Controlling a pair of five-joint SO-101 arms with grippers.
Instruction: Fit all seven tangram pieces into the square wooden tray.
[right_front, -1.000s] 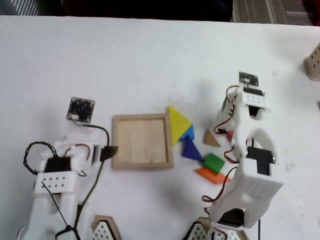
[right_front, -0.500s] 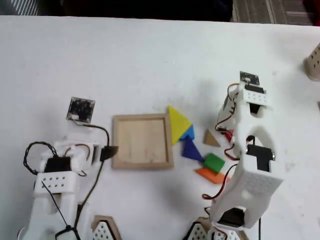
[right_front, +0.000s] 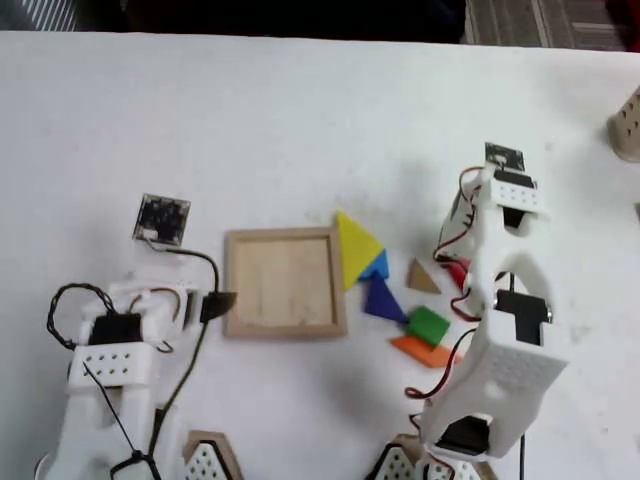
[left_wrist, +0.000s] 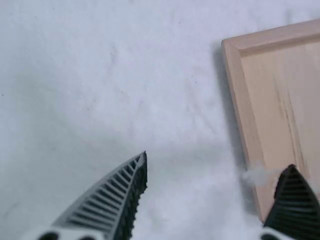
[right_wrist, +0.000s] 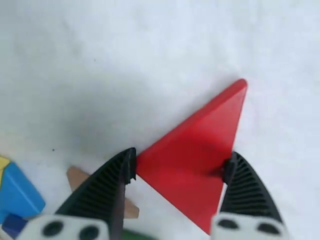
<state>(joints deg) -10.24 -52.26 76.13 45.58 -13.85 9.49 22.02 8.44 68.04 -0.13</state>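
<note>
Though half-spread, fingers (right_wrist: 106, 192) against red triangle (right_wrist: 192, 167)

in the high view the right arm (right_front: 497, 360) covers most of the red triangle (right_wrist: 195, 165). the wooden tray (left_wrist: 240, 100) runs off the left wrist view's edge. a finger of the right tool (right_wrist: 180, 165) hides part of the tan triangle (right_wrist: 76, 177).
</note>
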